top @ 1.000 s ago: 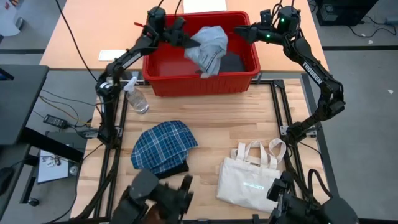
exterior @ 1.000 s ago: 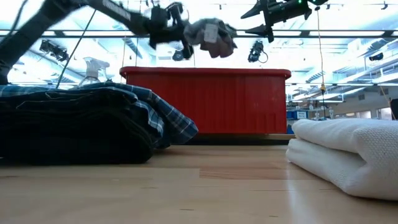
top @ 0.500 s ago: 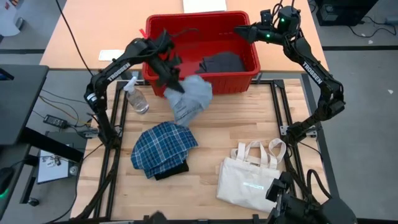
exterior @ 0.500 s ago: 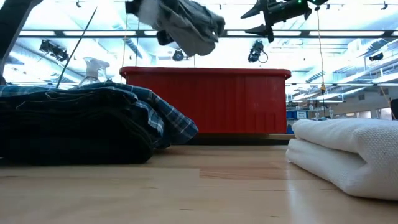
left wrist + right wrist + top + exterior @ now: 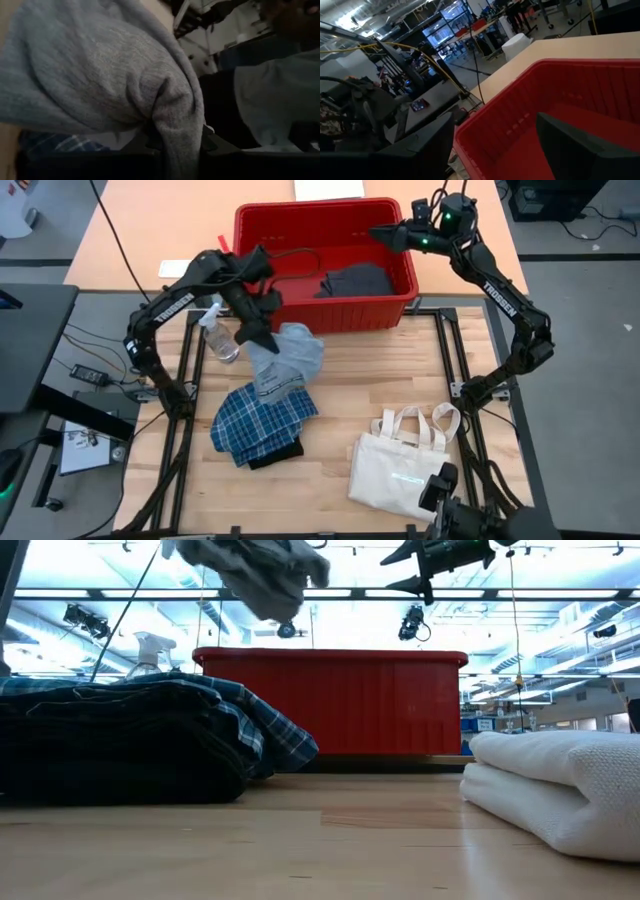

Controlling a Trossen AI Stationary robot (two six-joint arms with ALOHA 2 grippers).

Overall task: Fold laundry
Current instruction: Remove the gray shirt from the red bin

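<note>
My left gripper (image 5: 256,338) is shut on a light grey garment (image 5: 287,358), carried in the air just in front of the red bin (image 5: 300,315). It shows high up in the low view (image 5: 262,575). Below it a blue-and-white plaid garment (image 5: 262,418) lies folded on a black one (image 5: 276,456) on the table. A dark grey garment (image 5: 355,280) lies in the bin. My right gripper (image 5: 385,235) hovers open over the bin's far right part, with nothing between its fingers. My left gripper pinches a bunched fold of the light grey garment (image 5: 175,135) between its two fingers; how many layers, I cannot tell. The fingers slant down toward the table's near side. The garment hangs slack below them, clear of the table and of the plaid garment.
A cream tote bag (image 5: 400,465) lies at the near right of the table. A clear spray bottle (image 5: 218,335) stands left of the bin's front corner, close to my left arm. Bare wood shows between the bin and the tote.
My left gripper has swung from over the bin toward the table's near and left side and tipped downward, staying shut. The light grey garment has come out over the bin's front wall and now hangs over the table above the plaid garment.
</note>
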